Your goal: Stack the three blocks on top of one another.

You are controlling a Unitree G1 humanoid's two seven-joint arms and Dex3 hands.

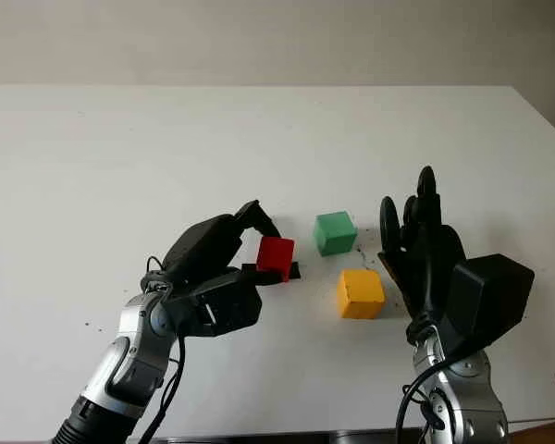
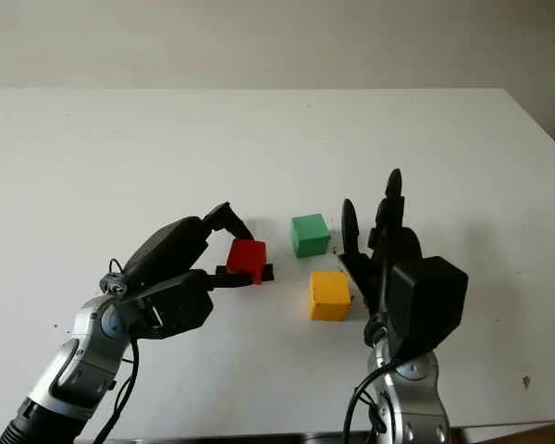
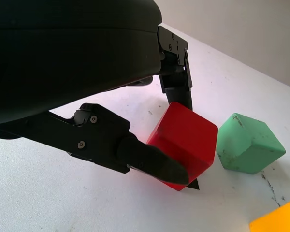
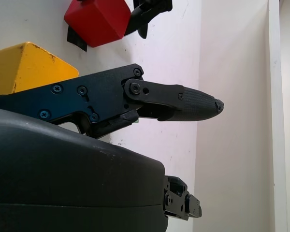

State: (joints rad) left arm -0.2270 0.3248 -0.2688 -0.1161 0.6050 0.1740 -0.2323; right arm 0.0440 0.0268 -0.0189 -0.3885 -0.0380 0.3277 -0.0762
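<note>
The black left hand (image 1: 224, 268) is letting go of the small red cube block (image 1: 276, 257) on a flat black piece on the white table (image 1: 120, 157), near the green block (image 1: 335, 232) and yellow block (image 1: 360, 293), and might drop it if its fingers slip, while the right hand (image 1: 416, 242) waits open beside the yellow one.

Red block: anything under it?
The red block is being let go by the left hand. One black finger wraps its lower edge; beneath is a flat black piece on the table.
</note>
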